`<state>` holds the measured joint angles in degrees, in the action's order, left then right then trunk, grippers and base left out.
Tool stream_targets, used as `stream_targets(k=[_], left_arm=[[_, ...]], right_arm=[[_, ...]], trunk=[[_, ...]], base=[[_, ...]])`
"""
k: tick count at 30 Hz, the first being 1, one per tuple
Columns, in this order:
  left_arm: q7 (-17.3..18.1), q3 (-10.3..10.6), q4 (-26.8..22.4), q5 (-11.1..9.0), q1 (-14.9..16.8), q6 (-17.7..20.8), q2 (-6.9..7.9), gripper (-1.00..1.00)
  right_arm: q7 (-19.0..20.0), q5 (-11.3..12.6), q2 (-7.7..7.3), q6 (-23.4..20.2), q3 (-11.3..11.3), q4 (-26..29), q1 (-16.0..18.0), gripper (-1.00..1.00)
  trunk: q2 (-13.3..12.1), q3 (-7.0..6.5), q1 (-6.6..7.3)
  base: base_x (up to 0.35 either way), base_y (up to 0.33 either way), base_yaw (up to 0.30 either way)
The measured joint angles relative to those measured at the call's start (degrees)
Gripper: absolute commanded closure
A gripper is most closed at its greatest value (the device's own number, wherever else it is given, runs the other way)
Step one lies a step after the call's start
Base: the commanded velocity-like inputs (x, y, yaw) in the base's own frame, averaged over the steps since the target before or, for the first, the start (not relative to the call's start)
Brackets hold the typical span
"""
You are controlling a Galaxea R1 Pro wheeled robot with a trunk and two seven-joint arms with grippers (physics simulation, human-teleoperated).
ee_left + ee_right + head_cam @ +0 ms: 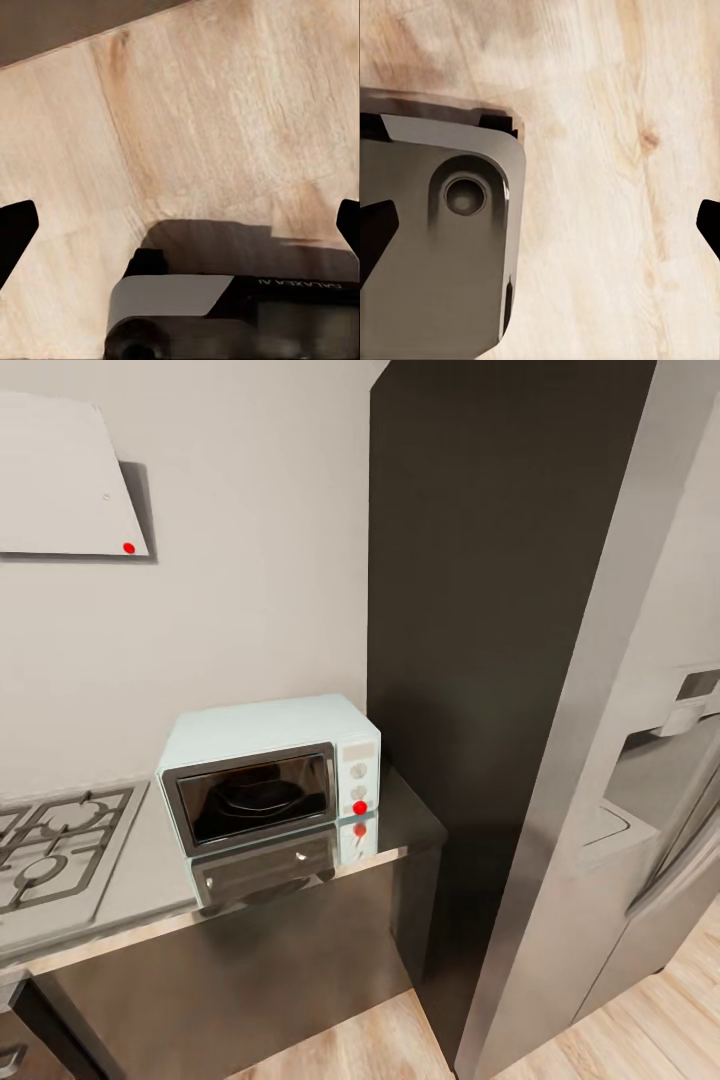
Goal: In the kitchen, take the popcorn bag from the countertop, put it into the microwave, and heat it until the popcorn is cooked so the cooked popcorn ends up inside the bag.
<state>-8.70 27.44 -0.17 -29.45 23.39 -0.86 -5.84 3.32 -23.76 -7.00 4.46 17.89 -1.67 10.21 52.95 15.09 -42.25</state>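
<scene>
Left gripper [180, 225] and right gripper [540, 225] hanging spread over wood floor [225, 112], holding nothing. Microwave [270, 770] sitting closed on desk [400, 830]; popcorn bag probably further along desk, so keep scanning.

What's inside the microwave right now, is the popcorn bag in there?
Through the closed dark glass door of the microwave only a dim round shape shows, likely a turntable. No bag is recognisable, but the tinted glass and reflections hide the interior's corners.
</scene>
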Motion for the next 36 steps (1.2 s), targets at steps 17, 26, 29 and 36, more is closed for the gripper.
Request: stream_targets(k=[17, 26, 29, 36], left_arm=[[0.29, 0.31, 0.16, -10.0, -11.23, -1.8, 2.71, -1.0], [0.19, 0.29, 0.14, -10.54, -11.39, -0.93, 2.41, -1.0], [0.2, 0.29, 0.14, -10.54, -11.39, -0.86, 2.37, -1.0], [0.2, 0.29, 0.14, -10.62, -11.39, -0.87, 2.44, -1.0]], right_arm=[[-0.03, 0.02, 0.2, -0.26, 0.0, 0.0, 0.0, -1.0], [-0.04, 0.0, 2.0, -0.5, -0.05, -0.03, 0.01, -1.0], [0.0, -0.02, 2.16, -0.5, -0.07, -0.04, 0.01, -1.0], [-0.01, -0.02, 2.22, -0.52, -0.09, -0.08, -0.23, -1.0]], trunk=[[0.0, -0.01, 0.0], [0.0, -0.01, 0.0], [0.0, -0.01, 0.0], [0.0, -0.01, 0.0]], base=[[0.0, 0.0, 0.0], [0.0, 0.0, 0.089], [0.0, 0.0, 0.264], [0.0, 0.0, 0.272]])
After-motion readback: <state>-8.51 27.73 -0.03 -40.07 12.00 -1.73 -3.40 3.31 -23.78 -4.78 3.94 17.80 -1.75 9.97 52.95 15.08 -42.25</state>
